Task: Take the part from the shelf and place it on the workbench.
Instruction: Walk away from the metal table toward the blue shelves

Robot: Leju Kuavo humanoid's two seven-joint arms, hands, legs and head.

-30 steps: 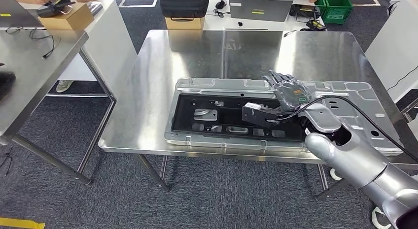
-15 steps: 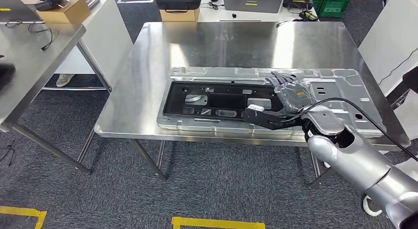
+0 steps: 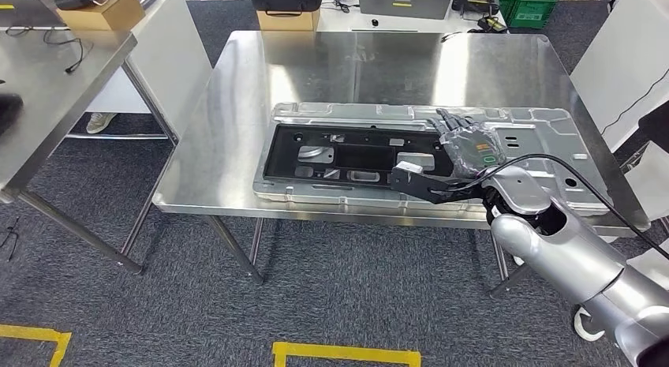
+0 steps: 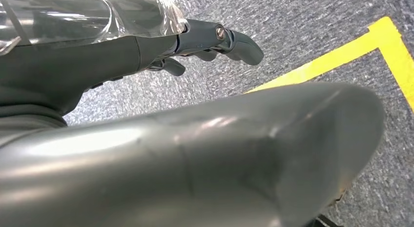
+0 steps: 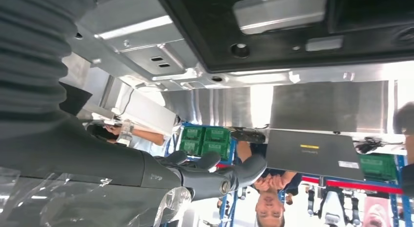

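One part (image 3: 418,163), a long stamped metal panel with a black inner frame, lies flat on the surface (image 3: 315,75), along its near edge. It looks rigid, broad and fairly heavy for one hand, with smooth, likely slippery sheet metal and thin edges; the raised rim or the cut-outs in the black frame seem the best places to take hold, near the middle so it does not tip. The right hand (image 3: 467,144) hovers over the panel's right half, fingers spread, holding nothing. The left hand (image 4: 215,39) hangs by the floor, fingers nearly straight, also holding nothing. Steel surface is bare and shiny behind the panel. Grey carpet with yellow tape (image 3: 347,354) lies below; a second table (image 3: 55,83) stands to the left.
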